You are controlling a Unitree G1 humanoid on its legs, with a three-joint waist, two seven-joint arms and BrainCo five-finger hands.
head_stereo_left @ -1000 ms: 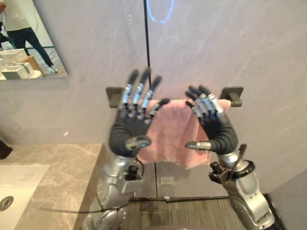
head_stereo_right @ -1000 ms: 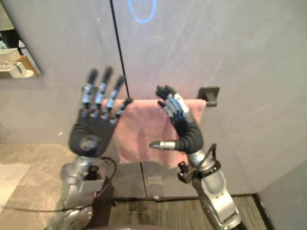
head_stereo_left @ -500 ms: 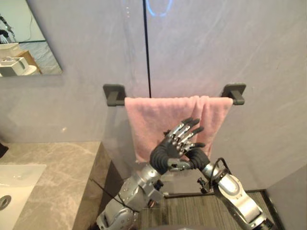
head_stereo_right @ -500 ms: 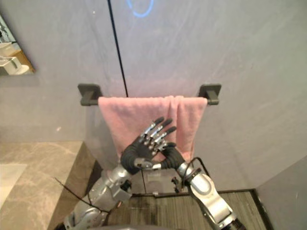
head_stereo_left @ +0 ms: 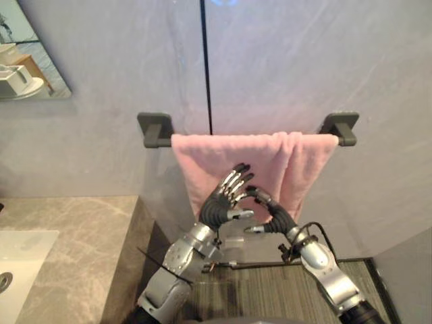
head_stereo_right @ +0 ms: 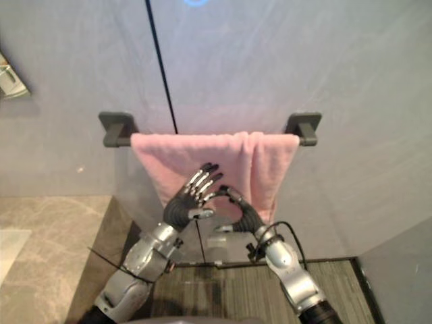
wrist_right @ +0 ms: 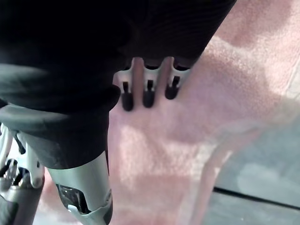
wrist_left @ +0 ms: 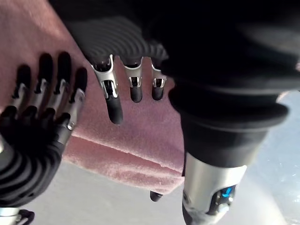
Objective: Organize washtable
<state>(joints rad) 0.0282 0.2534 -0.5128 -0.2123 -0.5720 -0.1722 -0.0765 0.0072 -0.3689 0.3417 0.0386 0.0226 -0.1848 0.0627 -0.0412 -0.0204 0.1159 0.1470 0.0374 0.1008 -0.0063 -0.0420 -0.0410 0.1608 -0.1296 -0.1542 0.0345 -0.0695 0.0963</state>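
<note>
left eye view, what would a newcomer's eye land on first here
The pink towel draped over a dark rail on the grey wall stands out first. In front of its lower part, the left hand and the right hand are held up close together, both open. A marble counter lies at lower left.
</note>
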